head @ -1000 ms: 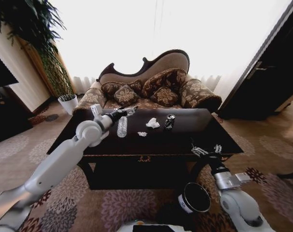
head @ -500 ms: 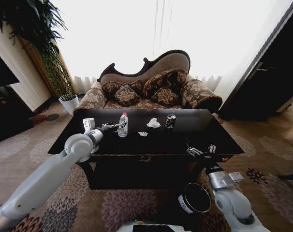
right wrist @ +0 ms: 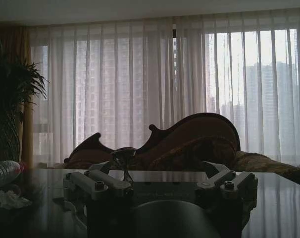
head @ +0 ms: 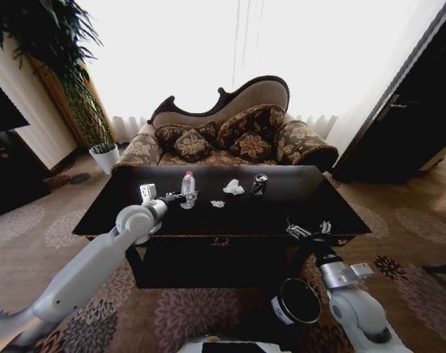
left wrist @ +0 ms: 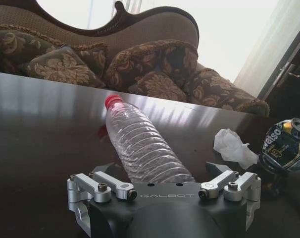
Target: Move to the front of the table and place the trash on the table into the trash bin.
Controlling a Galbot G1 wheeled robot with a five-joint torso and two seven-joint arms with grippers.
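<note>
Table [head: 282,213] first, since it's the biggest thing I'm looking at: large dark glossy rectangular wooden one with a small gold ornament on the front apron, sitting right in front of a brown patterned sofa [head: 238,132] piled with cushions. On the carpet at my end, by the right arm, is the small round black trash bin [head: 296,300] with a white label on its side.

My left gripper [head: 185,197] is out over the tabletop, fingers spread wide on either side of the base of the clear ribbed plastic bottle with the red cap [head: 187,190]. From the left wrist cam the bottle [left wrist: 142,146] runs straight out from between the open jaws, tilted, cap end away from me. I can't tell if the fingers are touching it.

Right gripper [head: 308,229] hangs at the near right edge of the table, open, nothing in it.

Right of the bottle: dark drink can [head: 259,184], bigger crumpled white paper wad [head: 232,187], then a tiny wad [head: 217,204] nearer me.
</note>
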